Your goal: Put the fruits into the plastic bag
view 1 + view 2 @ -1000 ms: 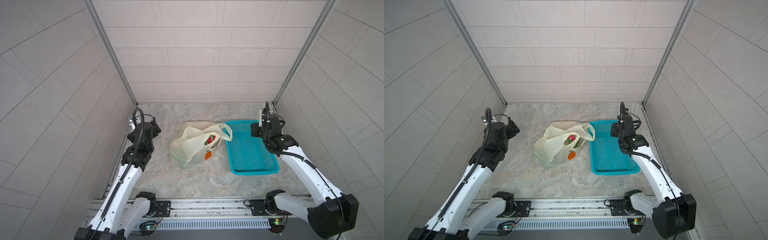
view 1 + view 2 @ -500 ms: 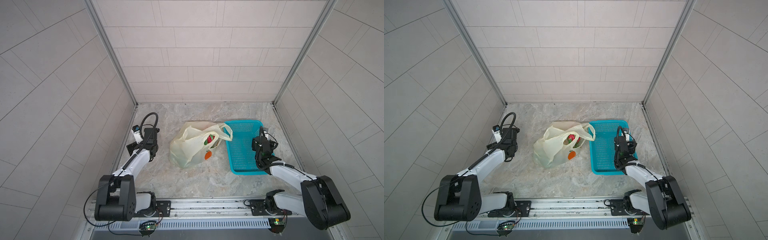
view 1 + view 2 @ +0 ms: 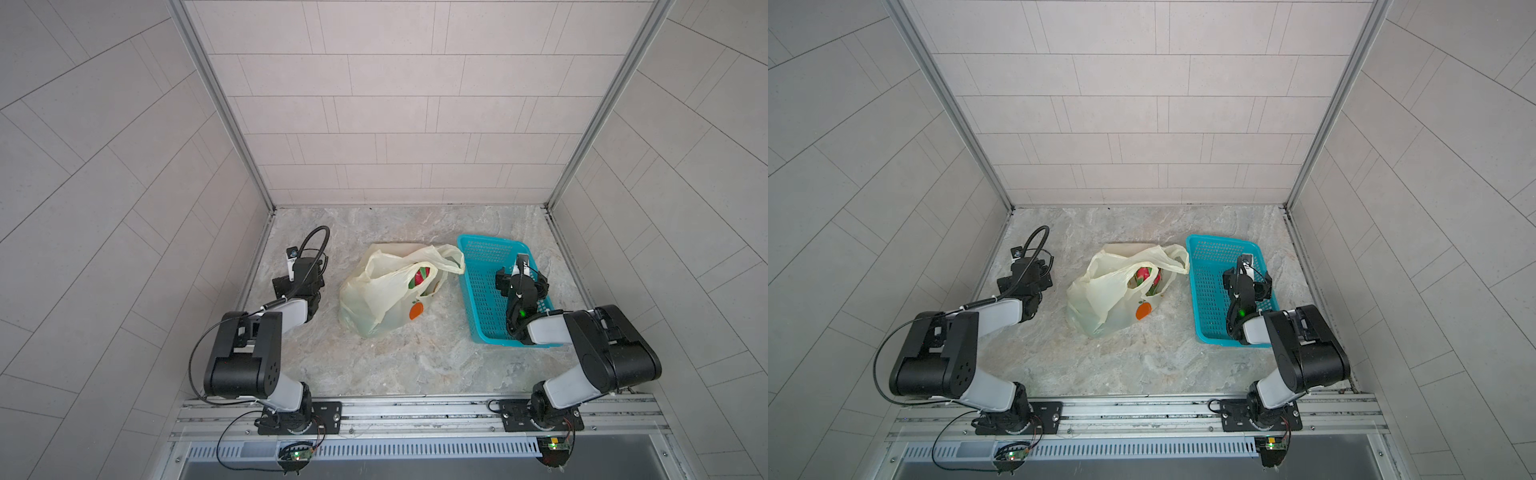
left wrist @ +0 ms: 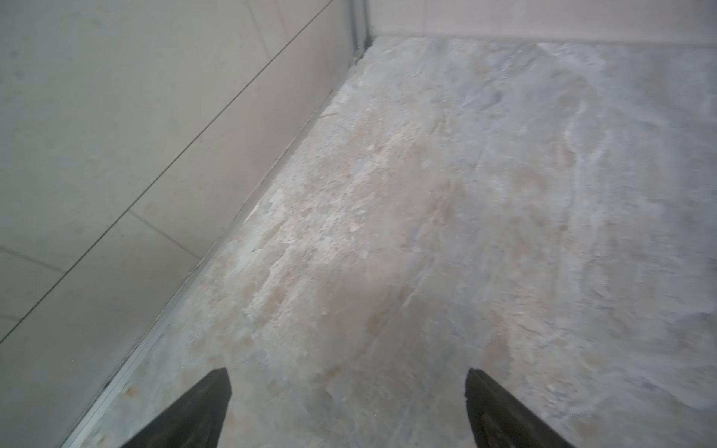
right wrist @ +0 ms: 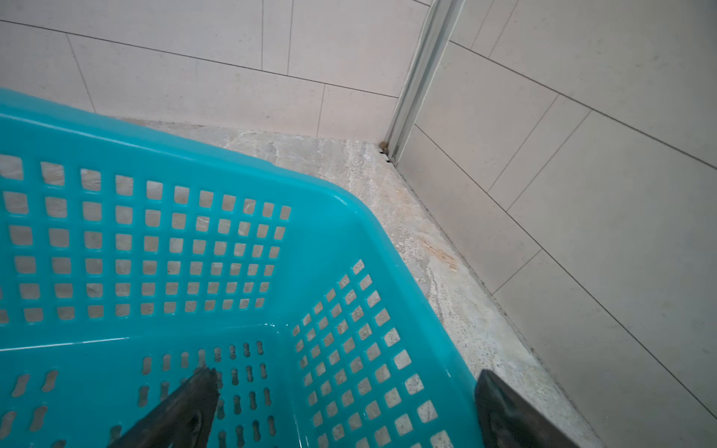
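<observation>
At the far left of both top views your left arm is folded low beside the wall, and its left gripper (image 4: 347, 407) shows in the left wrist view as two dark fingertips (image 4: 201, 403) spread wide apart over bare marbled bench (image 4: 446, 194), with nothing between them. Moving toward the middle, you find the plastic bag (image 3: 374, 295) lying slumped on the bench, well apart from that arm; it is cream-yellow and crinkled, with a loop handle (image 3: 451, 257) draped toward the basket. Through its open mouth you can see the pink-red, green-tipped dragon fruit (image 3: 420, 277), and the orange one (image 3: 416, 311) shows through the thin side lower down; the other fruits cannot be made out inside the folds. Just beside the bag on its right stands the teal basket (image 3: 482, 253), perforated on its floor and walls, and no fruit is visible in the part you can see. Your right arm reaches over the basket's near half, and the right gripper (image 5: 345, 411) hangs open in the right wrist view: one fingertip (image 5: 182, 407) is over the basket floor, the other is at the basket's side wall, and it holds nothing.
</observation>
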Motion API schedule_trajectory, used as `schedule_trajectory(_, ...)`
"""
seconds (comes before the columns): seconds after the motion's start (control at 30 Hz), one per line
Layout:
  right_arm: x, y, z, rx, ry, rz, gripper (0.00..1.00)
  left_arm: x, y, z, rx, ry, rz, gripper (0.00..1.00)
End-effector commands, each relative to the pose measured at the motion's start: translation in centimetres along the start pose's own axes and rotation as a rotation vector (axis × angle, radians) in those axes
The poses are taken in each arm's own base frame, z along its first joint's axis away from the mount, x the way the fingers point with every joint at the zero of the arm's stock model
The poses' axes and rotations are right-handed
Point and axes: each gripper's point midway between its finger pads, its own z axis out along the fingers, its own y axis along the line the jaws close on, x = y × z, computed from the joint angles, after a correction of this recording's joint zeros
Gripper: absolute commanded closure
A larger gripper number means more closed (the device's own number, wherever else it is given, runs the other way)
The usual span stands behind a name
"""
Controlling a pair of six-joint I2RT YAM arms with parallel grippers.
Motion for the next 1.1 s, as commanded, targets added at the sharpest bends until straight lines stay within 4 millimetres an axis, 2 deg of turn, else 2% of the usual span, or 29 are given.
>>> schedule_trajectory(0.0, 0.3, 1.4, 0.2, -0.079, 0.012, -0.023, 0.00, -1.7, -3.4, -0.7, 0.210, -0.081, 0.042, 0.00)
schedule_trajectory(0.03, 0.3, 1.4, 0.2, -0.075, 0.012, -0.025, 0.01, -1.9, -3.5, -0.8, 0.222, -0.098, 0.029, 0.00)
schedule_trajectory(0.1, 0.3, 1.4, 0.2, -0.077, 0.009, -0.023, 0.01, 0.0, -4.1, -0.9, 0.254, -0.142, 0.025, 0.00)
schedule_trajectory(0.13, 0.3, 1.4, 0.2, -0.077, 0.005, -0.022, 0.01, -0.8, -3.9, -1.1, 0.237, -0.265, 0.002, 0.00)
schedule_trajectory(0.23, 0.3, 1.4, 0.2, -0.075, -0.001, -0.019, 0.01, 0.0, -4.2, -1.0, 0.234, -0.120, 0.056, 0.00)
schedule_trajectory(0.3, 0.1, 1.5, 0.2, -0.080, -0.025, -0.021, 0.00, -0.5, -4.2, -0.8, 0.234, -0.224, 0.025, 0.00)
schedule_trajectory(0.4, 0.2, 1.5, 0.2, -0.080, -0.024, -0.022, 0.01, -0.2, -4.1, -0.8, 0.218, -0.156, 0.046, 0.00)
schedule_trajectory(0.53, 0.2, 1.6, 0.3, -0.083, -0.023, -0.022, 0.01, -0.5, -4.1, -0.8, 0.219, -0.223, 0.028, 0.00)
schedule_trajectory(1.07, 0.2, 1.5, 0.5, -0.097, -0.025, -0.012, 0.01, -0.4, -4.2, -0.8, 0.219, -0.209, 0.033, 0.00)
